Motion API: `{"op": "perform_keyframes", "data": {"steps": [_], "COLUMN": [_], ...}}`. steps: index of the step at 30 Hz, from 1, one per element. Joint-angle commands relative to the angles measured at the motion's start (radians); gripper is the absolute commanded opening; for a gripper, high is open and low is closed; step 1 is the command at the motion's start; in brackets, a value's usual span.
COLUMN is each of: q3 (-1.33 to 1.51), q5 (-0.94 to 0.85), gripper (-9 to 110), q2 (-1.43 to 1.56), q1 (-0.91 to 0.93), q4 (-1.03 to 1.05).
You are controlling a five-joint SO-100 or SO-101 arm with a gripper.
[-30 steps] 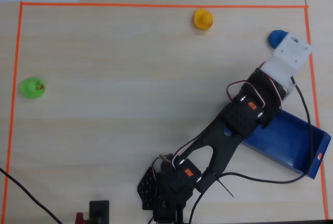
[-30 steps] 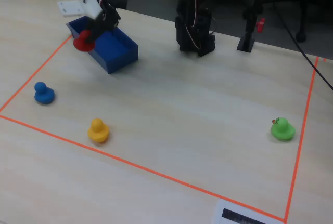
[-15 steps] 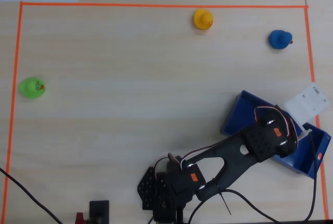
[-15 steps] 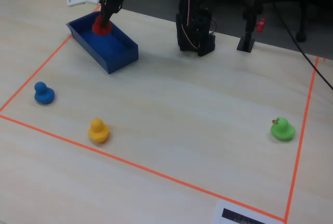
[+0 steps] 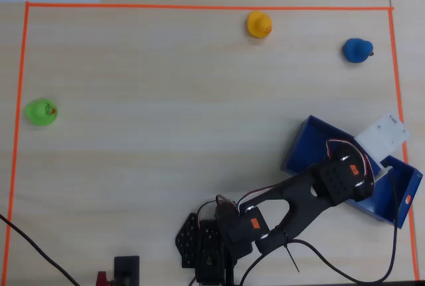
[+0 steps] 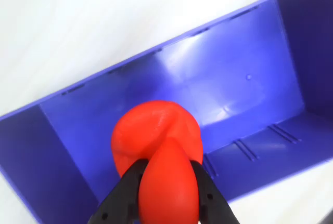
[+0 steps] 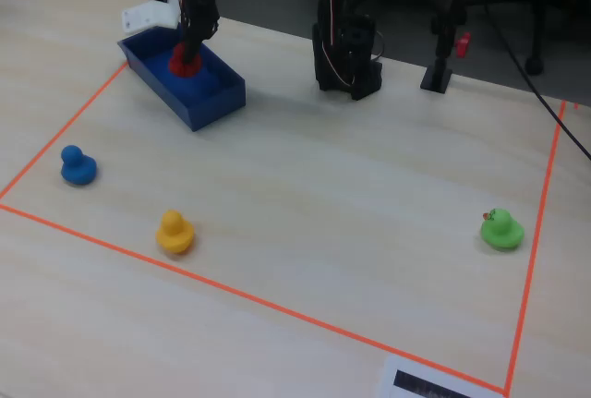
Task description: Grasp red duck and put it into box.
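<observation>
The red duck [image 6: 156,135] is pinched between my gripper's [image 6: 167,169] black jaws in the wrist view. It hangs over the inside of the blue box [image 6: 244,83]. In the fixed view the duck [image 7: 184,61] sits low inside the box [image 7: 217,93] under the gripper [image 7: 188,51]; I cannot tell whether it touches the floor. In the overhead view my arm's wrist [image 5: 342,178] covers the duck, and the box [image 5: 307,141] shows at the right with its orange mark [image 5: 408,199].
A yellow duck [image 5: 258,24], a blue duck [image 5: 357,50] and a green duck [image 5: 40,111] stand inside the orange tape border [image 5: 199,6]. A white plate on my gripper is above the box. The arm's base [image 5: 212,243] is at the near edge.
</observation>
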Motion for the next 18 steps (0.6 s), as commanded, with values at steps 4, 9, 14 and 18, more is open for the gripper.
{"op": "perform_keyframes", "data": {"steps": [4,9,14,18], "q3": [-0.005,-0.008,-0.005,0.017], "q5": [0.002,-0.009,-0.005,0.002], "gripper": [4,14,17,17], "q2": [0.012,0.023,0.04,0.067], "q1": [0.015,0.032,0.034,0.023], "q4": [-0.02,-0.012,0.003,0.015]}}
